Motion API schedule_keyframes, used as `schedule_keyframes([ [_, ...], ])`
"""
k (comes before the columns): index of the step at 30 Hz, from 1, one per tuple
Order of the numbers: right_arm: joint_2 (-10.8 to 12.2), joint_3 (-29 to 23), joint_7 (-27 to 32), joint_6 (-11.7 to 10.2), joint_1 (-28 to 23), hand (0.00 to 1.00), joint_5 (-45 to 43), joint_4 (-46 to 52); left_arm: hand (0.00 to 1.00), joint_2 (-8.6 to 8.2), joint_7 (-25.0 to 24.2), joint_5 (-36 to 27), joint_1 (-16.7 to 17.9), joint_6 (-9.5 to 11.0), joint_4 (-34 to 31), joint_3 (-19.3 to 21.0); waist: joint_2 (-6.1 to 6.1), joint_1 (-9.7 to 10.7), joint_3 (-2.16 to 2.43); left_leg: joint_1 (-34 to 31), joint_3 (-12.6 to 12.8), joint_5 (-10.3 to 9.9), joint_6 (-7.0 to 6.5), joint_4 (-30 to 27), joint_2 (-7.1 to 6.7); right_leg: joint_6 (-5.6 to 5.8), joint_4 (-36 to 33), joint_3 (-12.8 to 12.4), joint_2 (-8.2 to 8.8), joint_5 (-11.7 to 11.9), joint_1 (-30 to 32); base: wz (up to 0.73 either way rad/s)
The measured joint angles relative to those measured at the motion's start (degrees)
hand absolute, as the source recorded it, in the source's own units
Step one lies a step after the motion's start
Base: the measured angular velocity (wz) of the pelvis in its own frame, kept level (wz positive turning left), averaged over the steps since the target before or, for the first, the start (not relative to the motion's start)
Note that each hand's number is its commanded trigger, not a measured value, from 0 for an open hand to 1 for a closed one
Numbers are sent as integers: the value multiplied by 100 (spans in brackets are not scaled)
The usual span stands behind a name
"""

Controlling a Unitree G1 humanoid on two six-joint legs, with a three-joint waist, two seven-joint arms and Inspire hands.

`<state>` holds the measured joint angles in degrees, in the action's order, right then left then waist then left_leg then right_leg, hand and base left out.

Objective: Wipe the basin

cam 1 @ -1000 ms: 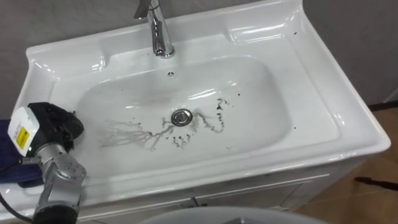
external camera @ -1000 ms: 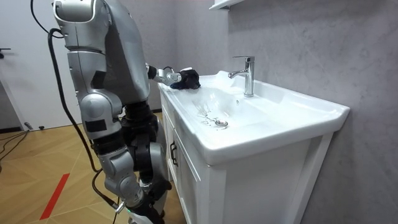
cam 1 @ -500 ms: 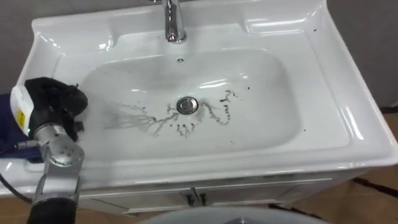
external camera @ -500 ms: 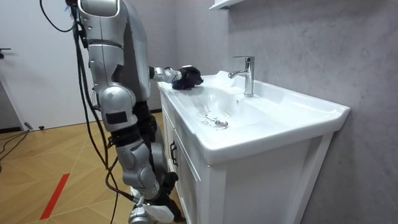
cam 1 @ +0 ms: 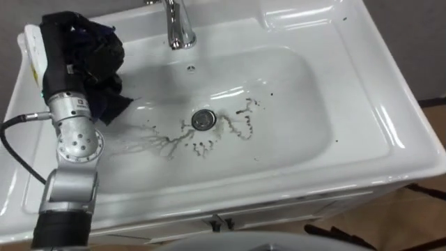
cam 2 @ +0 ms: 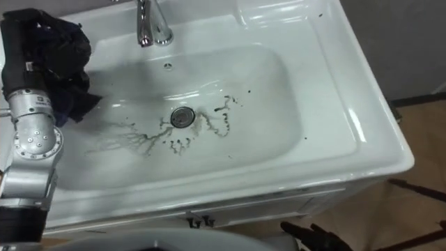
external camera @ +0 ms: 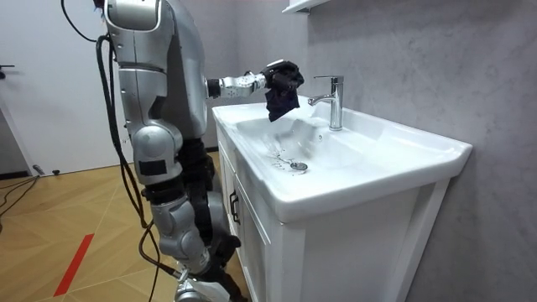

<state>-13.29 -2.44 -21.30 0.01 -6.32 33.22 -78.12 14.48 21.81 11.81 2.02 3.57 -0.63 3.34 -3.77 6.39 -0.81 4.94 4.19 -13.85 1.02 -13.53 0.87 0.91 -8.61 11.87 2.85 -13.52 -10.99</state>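
The white basin lies below me, with dark streaks and specks around its drain. A chrome faucet stands at the back rim. My left hand is raised over the bowl's back left corner, shut on a dark cloth whose loose end hangs down. In the room view the cloth dangles from the hand above the basin, just short of the faucet. I stand at the basin's front, on the room view's left.
A white cabinet with small handles carries the basin. A grey wall runs behind it, with a shelf edge high up. Wooden floor lies behind me.
My left hand has lifted the dark cloth from the basin's left rim and carried it up over the bowl toward the faucet. The eye view has shifted.
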Motion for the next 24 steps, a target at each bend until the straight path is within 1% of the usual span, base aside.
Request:
schedule_keyframes([
  [3, 27, -7, -13, 1, -8, 0, 22, -25, 100, -5, -98, 8, 1, 20, -155, -134, 9, 2, -1, -29, -35, 0, 0, -16, -5, 0, 0, 40, 1, 0, 3, 6],
  [4, 40, -7, -15, 2, 7, 0, 22, -70, 100, -9, -145, 8, 1, 20, -239, -136, 30, 3, -13, -38, -48, 0, 0, -24, -5, 0, 0, 57, 0, 0, 3, 6],
  [5, 45, -9, -15, 2, 3, 0, 21, -78, 100, -12, -156, 22, 0, 25, -286, -136, 45, 7, -8, -50, -55, 0, 0, -36, -5, 0, 0, 77, 1, 0, 3, 5],
  [9, 59, -12, -14, 1, -5, 0, 16, -72, 100, -12, -156, 137, 0, 29, -291, -135, 40, 19, -1, -137, -85, -1, -1, -139, -10, 1, -5, 116, 6, 1, 27, 6],
  [12, 44, -13, -14, 1, 1, 0, 21, -88, 100, -13, -153, 435, 0, 29, -290, -137, 9, 46, 20, -222, -109, -1, -2, -211, -9, -2, -20, 131, 3, 2, 77, 3],
  [14, 28, -11, -14, -3, 1, 0, 31, -127, 100, -21, -133, 794, -9, 29, -290, -137, -19, 51, 32, -229, -107, -1, -2, -215, -7, -6, -31, 115, 3, 5, 92, 0],
  [17, 24, -10, -14, -26, 6, 0, 30, -188, 100, -21, -112, 1048, -9, 36, -290, -137, -35, 70, 40, -222, -107, -1, -2, -215, -6, -7, -42, 105, 3, 5, 92, 0],
  [18, 23, -10, -13, -37, 6, 0, 30, -192, 100, -20, -109, 1048, -9, 38, -290, -137, -36, 81, 37, -219, -107, -1, -2, -214, -6, -7, -46, 104, 3, 5, 93, 0],
  [19, 21, -10, -9, -53, 5, 0, 30, -194, 100, -19, -108, 1047, -9, 39, -284, -136, -14, 88, 16, -220, -107, -1, -2, -214, -5, -7, -54, 101, 3, 5, 95, 0],
  [20, 11, -7, -8, -61, 5, 0, 34, -192, 100, -17, -109, 1045, -8, 50, -267, -137, -39, 82, 22, -218, -100, -1, -2, -213, -4, -7, -59, 86, 3, 5, 97, 0],
  [21, 2, -7, -9, -62, 4, 0, 34, -192, 100, -17, -110, 1041, -5, 50, -258, -137, -19, 81, 4, -217, -98, -1, -2, -211, -4, -7, -62, 80, 3, 5, 99, 0],
  [24, -19, -9, -8, -52, -2, 0, 35, -155, 100, 7, -116, 1026, 4, 60, -218, -137, -32, 62, -4, -212, -84, -1, -2, -189, -4, -6, -36, 36, -3, 4, 99, -2],
])
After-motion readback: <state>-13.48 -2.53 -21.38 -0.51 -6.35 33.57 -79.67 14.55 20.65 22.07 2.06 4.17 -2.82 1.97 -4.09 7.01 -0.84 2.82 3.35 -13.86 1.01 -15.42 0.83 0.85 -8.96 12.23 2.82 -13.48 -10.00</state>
